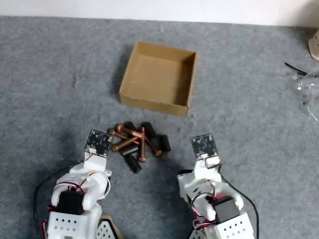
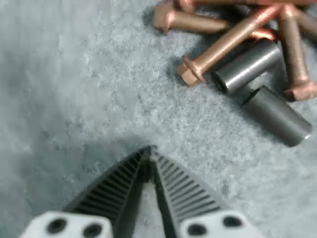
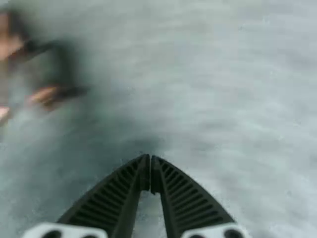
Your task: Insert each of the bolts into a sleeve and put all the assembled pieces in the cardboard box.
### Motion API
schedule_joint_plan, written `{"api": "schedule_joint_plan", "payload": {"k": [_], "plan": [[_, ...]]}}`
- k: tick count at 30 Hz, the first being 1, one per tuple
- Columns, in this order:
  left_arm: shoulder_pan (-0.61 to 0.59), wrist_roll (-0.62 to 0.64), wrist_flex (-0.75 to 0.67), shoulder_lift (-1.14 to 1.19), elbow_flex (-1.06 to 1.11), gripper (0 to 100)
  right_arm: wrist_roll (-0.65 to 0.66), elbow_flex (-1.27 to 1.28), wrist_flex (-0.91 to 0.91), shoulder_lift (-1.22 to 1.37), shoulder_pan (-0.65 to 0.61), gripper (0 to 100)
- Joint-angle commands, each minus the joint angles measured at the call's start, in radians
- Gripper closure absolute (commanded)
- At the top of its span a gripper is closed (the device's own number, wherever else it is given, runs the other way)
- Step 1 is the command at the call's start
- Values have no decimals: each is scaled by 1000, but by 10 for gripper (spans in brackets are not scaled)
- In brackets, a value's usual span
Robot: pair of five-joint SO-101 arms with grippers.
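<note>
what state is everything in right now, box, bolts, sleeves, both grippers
cardboard box, upright, open on top, empty
bolts, loose, lying in a heap on the carpet, none seen in a sleeve
sleeves, lying on their sides in the same heap
left gripper, shut, holding nothing
right gripper, shut, holding nothing

Cardboard box (image 1: 130,69) toward the far side of the table (image 1: 50,74), near its middle. Just before the box, a heap of bolts (image 1: 127,132) and sleeves (image 1: 133,163), crossed and touching. Left gripper (image 2: 148,153) just beside the heap on its left; right gripper (image 3: 149,162) near on its right.
</note>
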Motion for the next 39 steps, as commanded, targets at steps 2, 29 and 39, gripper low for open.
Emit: {"api": "schedule_joint_plan", "payload": {"k": [2,29,39], "plan": [[16,-9,-17,-5,19,995,-8,105,5,-12,-13,975],[-499,-198,-160,-5,-486,992,-3,102,-213,-12,335,975],[-464,-273,-64,183,-657,932,218,-71,-104,-10,453,974]]}}
